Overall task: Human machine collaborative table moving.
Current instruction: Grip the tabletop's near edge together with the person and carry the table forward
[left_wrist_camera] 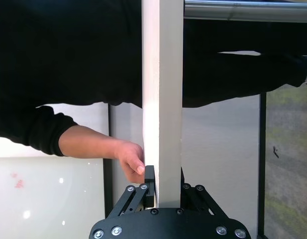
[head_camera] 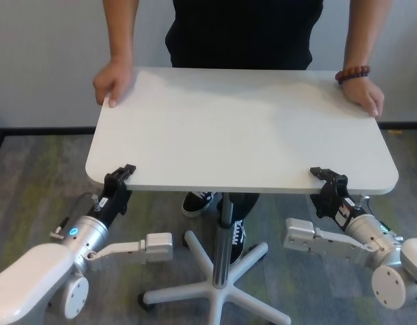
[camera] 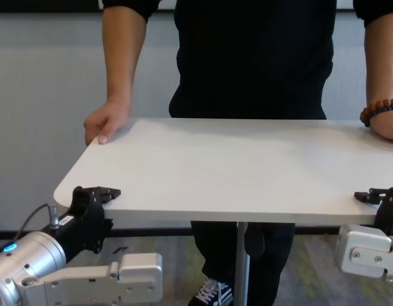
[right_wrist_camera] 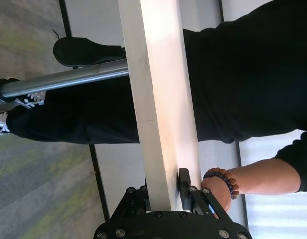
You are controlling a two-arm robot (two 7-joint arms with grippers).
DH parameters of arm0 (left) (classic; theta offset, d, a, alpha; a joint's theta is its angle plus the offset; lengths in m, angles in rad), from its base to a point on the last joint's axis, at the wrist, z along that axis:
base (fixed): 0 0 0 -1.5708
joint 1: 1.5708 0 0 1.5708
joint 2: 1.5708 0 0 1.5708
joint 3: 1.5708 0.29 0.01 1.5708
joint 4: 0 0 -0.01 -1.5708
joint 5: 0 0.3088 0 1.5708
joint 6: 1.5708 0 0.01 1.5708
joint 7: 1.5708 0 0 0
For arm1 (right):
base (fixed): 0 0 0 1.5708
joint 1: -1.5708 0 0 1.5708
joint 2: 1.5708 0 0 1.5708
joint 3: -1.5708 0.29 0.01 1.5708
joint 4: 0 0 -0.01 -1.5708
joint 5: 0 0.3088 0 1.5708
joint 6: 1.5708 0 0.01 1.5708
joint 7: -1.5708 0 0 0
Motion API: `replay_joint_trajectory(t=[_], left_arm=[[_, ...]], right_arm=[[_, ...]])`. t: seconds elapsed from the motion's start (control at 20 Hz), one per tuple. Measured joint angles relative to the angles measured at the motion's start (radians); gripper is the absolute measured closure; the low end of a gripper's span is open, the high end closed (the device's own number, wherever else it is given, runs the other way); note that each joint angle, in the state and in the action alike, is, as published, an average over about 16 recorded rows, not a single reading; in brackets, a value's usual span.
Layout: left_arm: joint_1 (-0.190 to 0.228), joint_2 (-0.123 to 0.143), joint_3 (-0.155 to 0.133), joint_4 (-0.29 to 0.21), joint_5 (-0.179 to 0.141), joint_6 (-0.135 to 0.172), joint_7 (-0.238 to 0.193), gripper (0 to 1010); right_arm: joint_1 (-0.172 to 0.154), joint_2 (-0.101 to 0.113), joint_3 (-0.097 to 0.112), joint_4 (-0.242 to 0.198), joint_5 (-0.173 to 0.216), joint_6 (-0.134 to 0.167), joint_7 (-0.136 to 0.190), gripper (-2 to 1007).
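— Head view, biggest thing first?
— White table (head_camera: 242, 128), filling the middle, level, on a grey post (head_camera: 225, 247) over a star-shaped base (head_camera: 215, 291).

— Behind it?
— Person (head_camera: 242, 30) in black, standing at the far edge. One hand (head_camera: 114, 82) on the far corner toward the robot's left, the other hand (head_camera: 364, 93) on the far corner toward its right, beaded bracelet (head_camera: 352, 72) on that wrist.

— And the near edge?
— Left gripper (head_camera: 120, 177) clamped on the near left corner, right gripper (head_camera: 328, 178) clamped on the near right corner.

— Fingers, up close?
— Left wrist view: fingers (left_wrist_camera: 149, 179) closed on the tabletop's thickness, one above, one below, touching the board. Right wrist view: same, fingers (right_wrist_camera: 184, 181) pinching the edge, bracelet just beyond.

— Anything smaller?
— Black sneakers (head_camera: 198, 202) under the table, beside the post.
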Motion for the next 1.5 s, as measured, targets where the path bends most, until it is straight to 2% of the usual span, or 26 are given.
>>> replay_joint_trajectory(t=[0.55, 1.2, 1.5], left_arm=[[-0.006, -0.01, 0.01, 0.033, -0.003, -0.001, 0.012, 781], [-0.005, -0.015, 0.013, 0.037, -0.005, 0.007, 0.015, 781], [-0.005, -0.014, 0.013, 0.037, -0.005, 0.007, 0.014, 781]], right_arm=[[0.003, 0.002, -0.009, 0.008, 0.002, 0.002, -0.003, 731], [-0.001, 0.008, -0.009, 0.006, -0.003, 0.012, -0.019, 731], [-0.001, 0.008, -0.009, 0.006, -0.003, 0.011, -0.016, 730]])
